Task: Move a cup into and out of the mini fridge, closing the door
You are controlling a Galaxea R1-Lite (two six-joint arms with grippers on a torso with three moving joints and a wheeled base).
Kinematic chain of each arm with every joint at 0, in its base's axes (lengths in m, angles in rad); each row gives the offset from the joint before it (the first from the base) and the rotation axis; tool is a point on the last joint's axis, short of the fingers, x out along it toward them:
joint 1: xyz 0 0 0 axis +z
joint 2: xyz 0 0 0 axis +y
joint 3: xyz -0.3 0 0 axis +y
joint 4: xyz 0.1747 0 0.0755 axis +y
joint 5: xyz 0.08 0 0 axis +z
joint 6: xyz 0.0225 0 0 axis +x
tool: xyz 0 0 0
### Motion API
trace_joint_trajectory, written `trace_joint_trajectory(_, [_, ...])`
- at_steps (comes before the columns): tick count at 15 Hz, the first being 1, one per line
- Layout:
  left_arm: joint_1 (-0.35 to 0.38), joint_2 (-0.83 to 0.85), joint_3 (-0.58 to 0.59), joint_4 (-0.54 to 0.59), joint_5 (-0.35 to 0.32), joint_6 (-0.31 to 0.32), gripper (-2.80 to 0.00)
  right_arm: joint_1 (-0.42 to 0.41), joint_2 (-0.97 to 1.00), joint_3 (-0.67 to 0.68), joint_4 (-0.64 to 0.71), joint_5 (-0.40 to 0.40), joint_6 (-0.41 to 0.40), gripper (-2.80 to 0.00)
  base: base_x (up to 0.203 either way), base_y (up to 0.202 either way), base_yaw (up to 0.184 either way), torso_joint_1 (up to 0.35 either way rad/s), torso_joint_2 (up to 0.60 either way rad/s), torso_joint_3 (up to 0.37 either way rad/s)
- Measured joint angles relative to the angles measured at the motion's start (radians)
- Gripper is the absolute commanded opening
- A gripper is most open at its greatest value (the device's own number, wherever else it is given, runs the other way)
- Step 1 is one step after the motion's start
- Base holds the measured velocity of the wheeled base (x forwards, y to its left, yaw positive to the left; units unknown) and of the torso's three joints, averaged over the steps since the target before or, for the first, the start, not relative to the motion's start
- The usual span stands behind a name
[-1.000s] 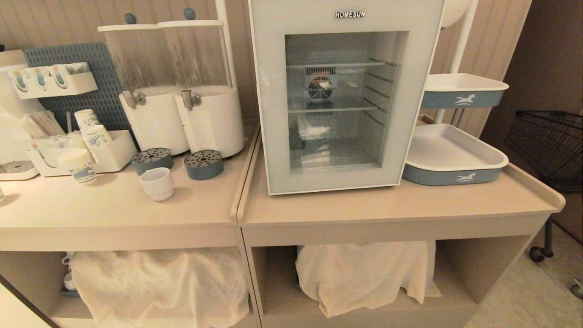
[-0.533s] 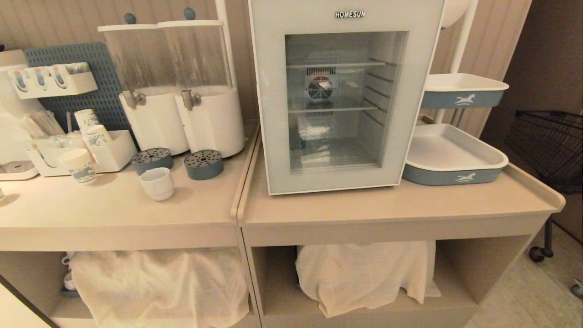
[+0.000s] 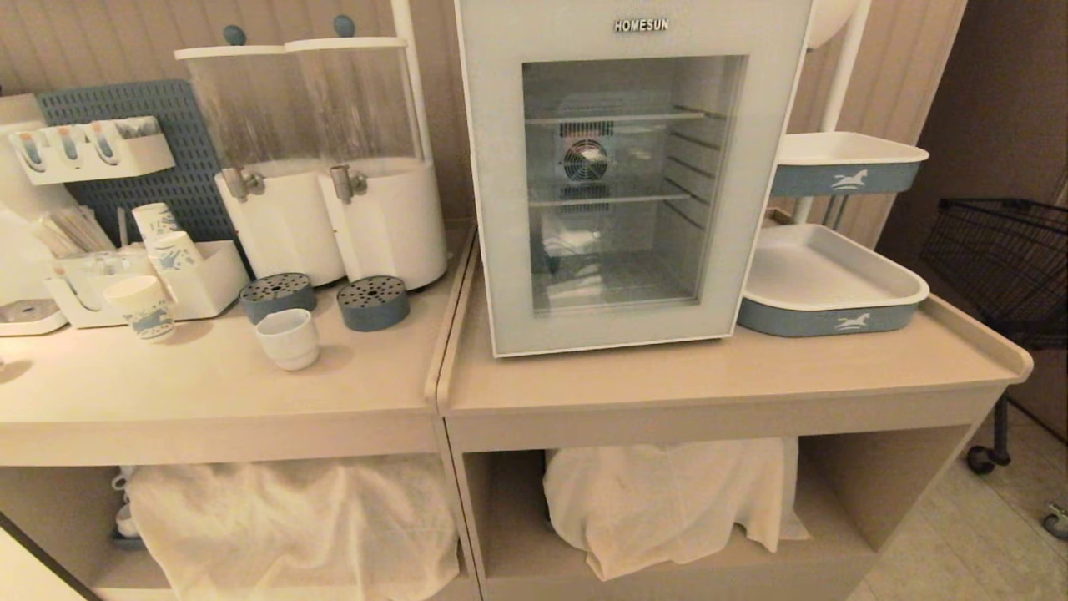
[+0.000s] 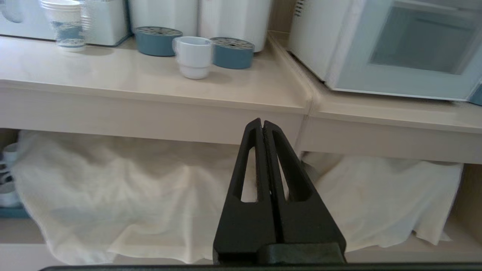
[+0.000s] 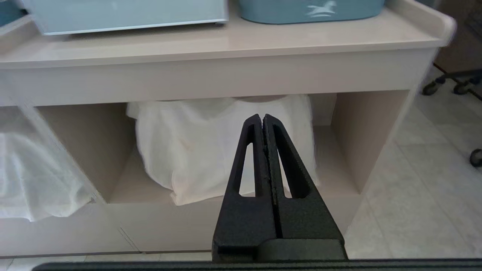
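The squat white cup [image 3: 288,337] stands on the left counter in front of two blue drip trays; the left wrist view shows the cup [image 4: 194,56] too. To its right the white mini fridge [image 3: 492,167] sits on the right counter, its glass door [image 3: 630,179] shut and its shelves bare. Neither arm shows in the head view. My left gripper [image 4: 262,122] is shut and empty, held low before the counter's front edge. My right gripper [image 5: 262,117] is also shut and empty, facing the open shelf under the fridge.
Two white drink dispensers [image 3: 329,167] stand behind the cup, with paper cups [image 3: 143,305] and an organiser further left. Two white-and-blue trays [image 3: 826,288] sit right of the fridge. White cloths [image 3: 667,501] fill the lower shelves. A black wire cart [image 3: 1001,259] stands far right.
The whole head view has shifted a little, so the camera moved slightly. Nothing on the counters has moved.
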Motion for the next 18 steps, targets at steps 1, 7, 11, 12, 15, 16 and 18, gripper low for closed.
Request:
trace_joint_trajectory(1, [0.000,0.000,0.000,0.000,0.001,0.000,-2.80,0.000,0.000,0.000,0.000,0.000,0.000,-2.80,0.000,0.193,0.000,-0.002,0.00,0.000])
trace_joint_trajectory(7, [0.000,0.000,0.000,0.000,0.001,0.000,-2.80,0.000,0.000,0.000,0.000,0.000,0.000,-2.80,0.000,0.193,0.001,0.003,0.00,0.003])
trace_joint_trajectory(11, [-0.001,0.000,0.000,0.000,0.001,0.000,-2.80,-0.001,0.000,-0.001,-0.002,0.001,0.000,-2.80,-0.081,0.165,-0.006,0.001,0.00,0.004])
trace_joint_trajectory(12, [0.001,0.000,0.000,-0.001,0.001,0.000,-2.80,0.002,0.000,0.000,0.003,-0.001,0.000,-2.80,-0.182,0.169,-0.003,0.002,0.01,0.002])
trace_joint_trajectory(15, [0.000,0.000,0.000,0.000,0.001,0.000,-2.80,-0.001,0.000,-0.001,-0.001,0.000,0.000,-2.80,-0.194,0.192,0.000,0.001,0.00,0.006])
trace_joint_trajectory(16, [0.000,0.000,0.000,-0.001,0.000,0.000,-2.80,0.001,0.000,0.000,0.003,0.000,0.000,-2.80,-0.188,0.188,0.000,-0.004,-0.01,0.001])
trace_joint_trajectory(18, [0.000,0.000,0.000,0.000,0.001,0.000,-2.80,0.000,0.000,0.000,-0.001,0.000,0.000,-2.80,-0.191,0.191,-0.003,0.001,0.00,0.002])
